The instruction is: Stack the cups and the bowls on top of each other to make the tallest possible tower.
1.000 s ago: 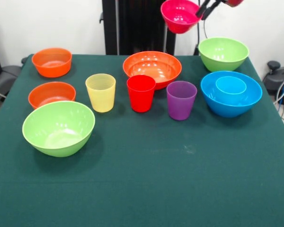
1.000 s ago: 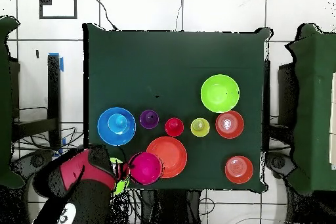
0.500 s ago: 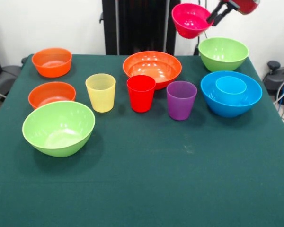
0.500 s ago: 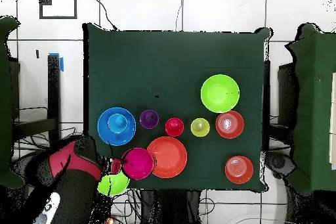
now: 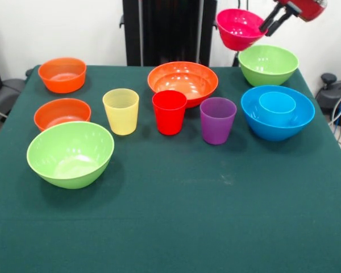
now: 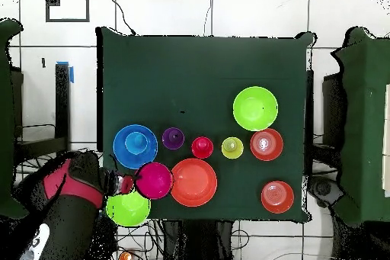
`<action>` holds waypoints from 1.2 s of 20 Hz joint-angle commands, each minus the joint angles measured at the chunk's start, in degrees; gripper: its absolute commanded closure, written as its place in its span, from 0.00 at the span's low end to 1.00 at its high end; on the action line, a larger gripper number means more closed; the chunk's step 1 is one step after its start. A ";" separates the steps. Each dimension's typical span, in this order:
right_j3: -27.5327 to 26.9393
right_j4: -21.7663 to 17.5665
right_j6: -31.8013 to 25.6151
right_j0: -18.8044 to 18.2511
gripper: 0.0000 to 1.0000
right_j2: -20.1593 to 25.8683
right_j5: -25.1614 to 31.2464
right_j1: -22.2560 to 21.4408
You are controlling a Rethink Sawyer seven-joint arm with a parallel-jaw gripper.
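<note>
Gripping the glossy magenta bowl [image 5: 239,28] by its rim, the tool [image 5: 267,25] holds it tilted aloft.

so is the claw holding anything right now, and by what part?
Yes: the claw holds the small magenta bowl by its rim, on the side toward the arm, tilted in the air above the table.

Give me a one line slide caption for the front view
Gripper holds the magenta bowl aloft above the lime green bowl, with cups and other bowls spread over the green table.
</note>
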 commanded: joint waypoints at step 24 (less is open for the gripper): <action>-10.51 12.04 20.06 -0.75 1.00 0.74 -7.35 7.23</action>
